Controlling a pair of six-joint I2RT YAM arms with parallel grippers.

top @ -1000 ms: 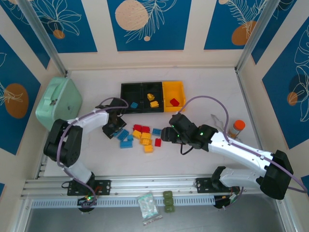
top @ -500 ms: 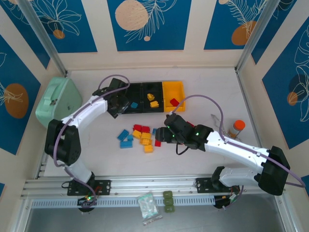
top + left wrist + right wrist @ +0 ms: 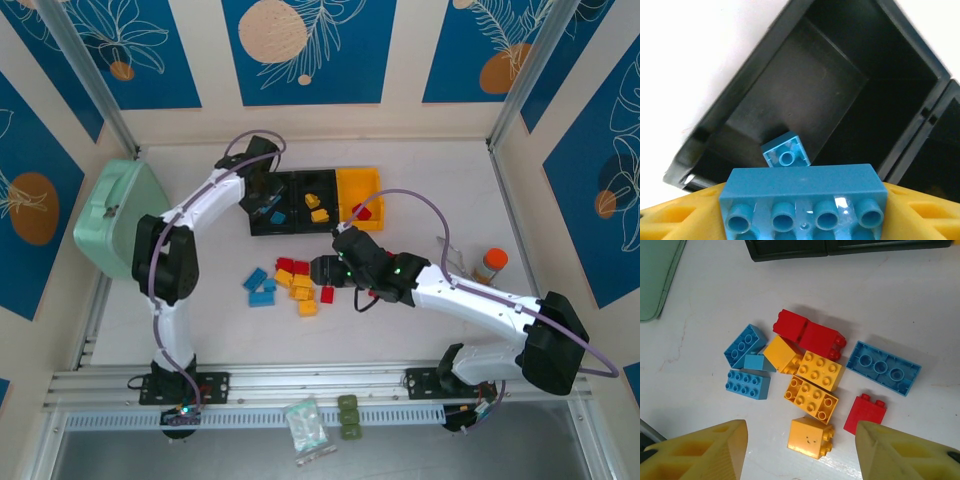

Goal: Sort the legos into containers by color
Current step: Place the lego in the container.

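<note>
My left gripper (image 3: 263, 193) hangs over the left black container (image 3: 257, 226), shut on a blue four-stud lego (image 3: 802, 192). A small blue lego (image 3: 786, 156) lies on that container's floor (image 3: 805, 90). The middle black container (image 3: 318, 184) holds two yellow legos (image 3: 317, 208). In the yellow container (image 3: 360, 187) lies a red lego (image 3: 361, 211). My right gripper (image 3: 322, 270) stands open above the loose pile (image 3: 290, 282). A yellow lego (image 3: 810, 437) lies below, between its fingers (image 3: 715, 450). Red (image 3: 810, 335), blue (image 3: 883, 368) and yellow (image 3: 811, 399) legos lie around it.
A mint-green case (image 3: 120, 212) stands at the left of the table. An orange-capped bottle (image 3: 489, 266) stands at the right. Green blocks (image 3: 348, 415) and a plastic bag (image 3: 306, 428) lie by the front rail.
My left arm has carried the blue lego from the pile up over the left black container. My right gripper has slid left over the pile, still open.
</note>
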